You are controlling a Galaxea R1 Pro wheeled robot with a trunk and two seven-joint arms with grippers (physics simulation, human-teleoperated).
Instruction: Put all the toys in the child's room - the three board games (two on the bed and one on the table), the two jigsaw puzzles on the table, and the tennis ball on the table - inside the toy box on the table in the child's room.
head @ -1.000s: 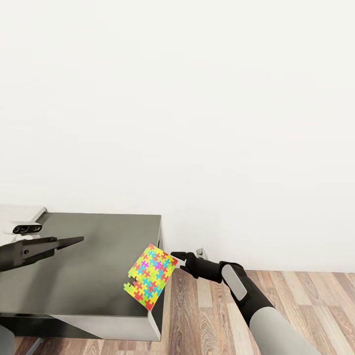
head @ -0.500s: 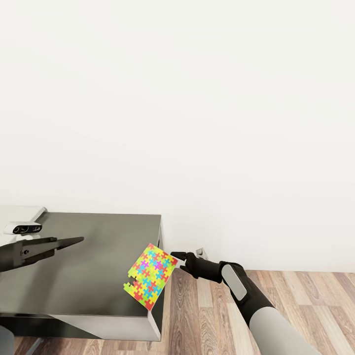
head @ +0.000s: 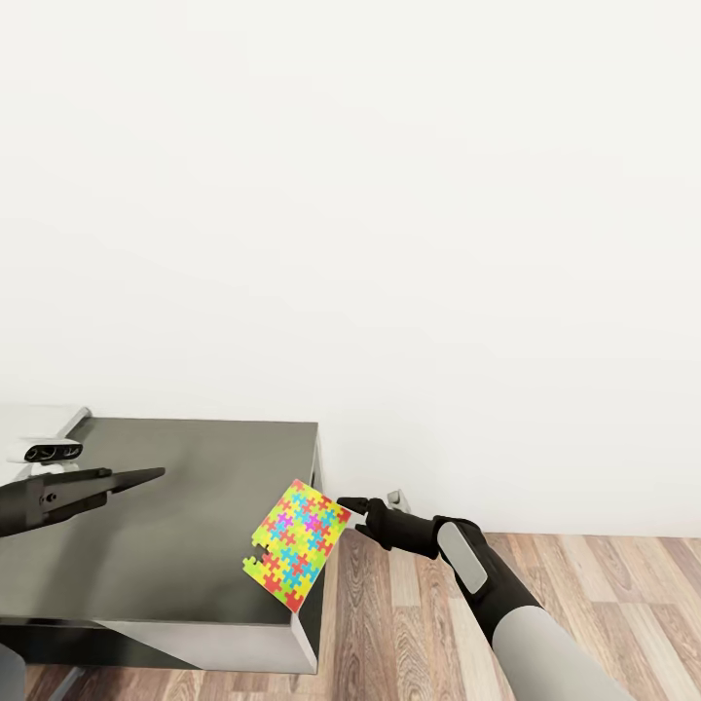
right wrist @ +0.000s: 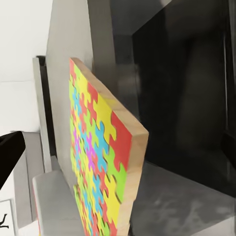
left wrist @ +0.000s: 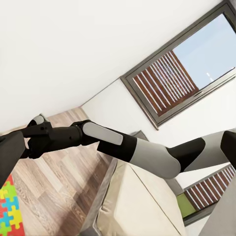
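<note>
The right gripper (head: 343, 507) is open and empty beside 1 tilted jigsaw (head: 297, 546) over the table's (head: 185, 545) right edge; the left gripper's (head: 146, 476) opening is unclear.

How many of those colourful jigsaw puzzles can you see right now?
1: the jigsaw puzzle is tilted up at the right end of the dark table, beside the right gripper. Others may lie outside the views.

- The dark desk top (head: 156, 526) lies bare between the left gripper (head: 146, 476) and the tilted jigsaw (head: 297, 545) at its right edge.
- The right gripper (head: 352, 514) sits beside that edge, over open floor (head: 409, 623).
</note>
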